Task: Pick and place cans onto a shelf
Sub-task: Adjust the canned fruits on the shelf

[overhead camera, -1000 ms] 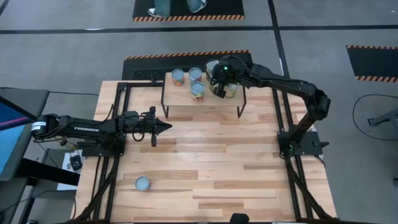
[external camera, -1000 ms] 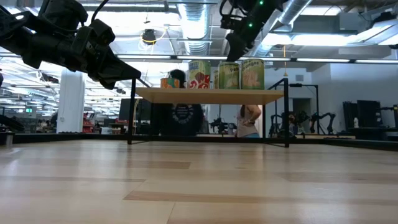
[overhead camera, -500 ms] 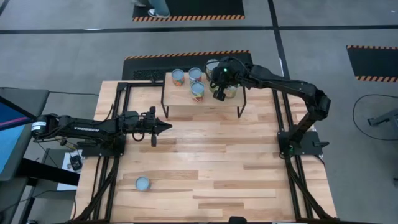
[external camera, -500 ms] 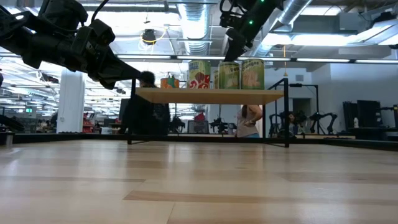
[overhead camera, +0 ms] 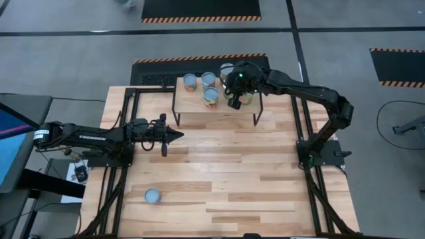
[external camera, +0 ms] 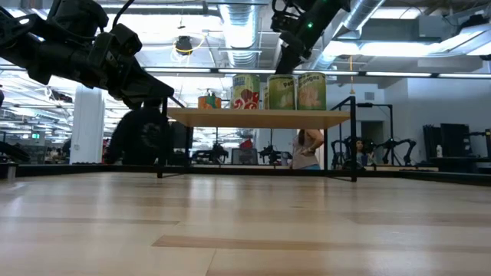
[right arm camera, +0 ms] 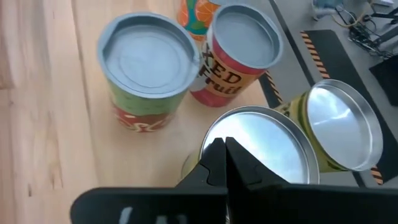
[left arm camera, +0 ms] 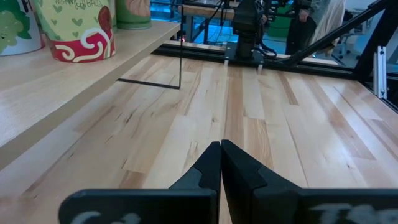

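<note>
Reading "FRUIT" on a red-labelled can [right arm camera: 239, 53] beside the green-labelled can [right arm camera: 149, 68]

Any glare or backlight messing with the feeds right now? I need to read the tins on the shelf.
Low view: bright ceiling lights backlight the scene, the left claw a dark silhouette, yet the shelf tins' labels stay readable. Right wrist view: strong glare on the nearest can's lid, just under the shut right claw. High view: even light, no glare.
</note>
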### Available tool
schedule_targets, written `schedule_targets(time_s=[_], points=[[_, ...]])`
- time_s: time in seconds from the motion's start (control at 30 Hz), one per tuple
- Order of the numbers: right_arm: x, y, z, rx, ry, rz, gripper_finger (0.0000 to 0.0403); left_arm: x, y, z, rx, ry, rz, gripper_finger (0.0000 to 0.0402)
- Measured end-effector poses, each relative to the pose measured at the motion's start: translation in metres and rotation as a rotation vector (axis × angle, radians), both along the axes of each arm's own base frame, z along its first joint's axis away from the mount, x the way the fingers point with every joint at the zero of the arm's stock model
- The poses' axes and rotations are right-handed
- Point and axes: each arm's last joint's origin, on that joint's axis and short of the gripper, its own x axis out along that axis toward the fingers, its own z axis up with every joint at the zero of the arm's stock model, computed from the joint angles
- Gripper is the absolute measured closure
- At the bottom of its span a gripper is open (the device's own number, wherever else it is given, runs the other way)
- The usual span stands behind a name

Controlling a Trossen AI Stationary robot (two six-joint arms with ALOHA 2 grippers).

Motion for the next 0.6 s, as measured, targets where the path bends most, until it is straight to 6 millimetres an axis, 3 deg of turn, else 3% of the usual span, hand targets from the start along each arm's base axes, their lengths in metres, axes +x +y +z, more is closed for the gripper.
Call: schedule_targets(time_s=[0.3, 0.6], points=[[0.000, 0.000, 0.002, -0.001, -0.003, 0.006, 0.0397, 0.000, 0.000, 0.000, 0.000, 0.000, 0.000, 0.0401], [-0.001, -0.005, 0.024, -0.092, -0.027, -0.051, 0.0397, 0.000, 0.000, 0.000, -0.001, 0.001, 0.000, 0.0401]])
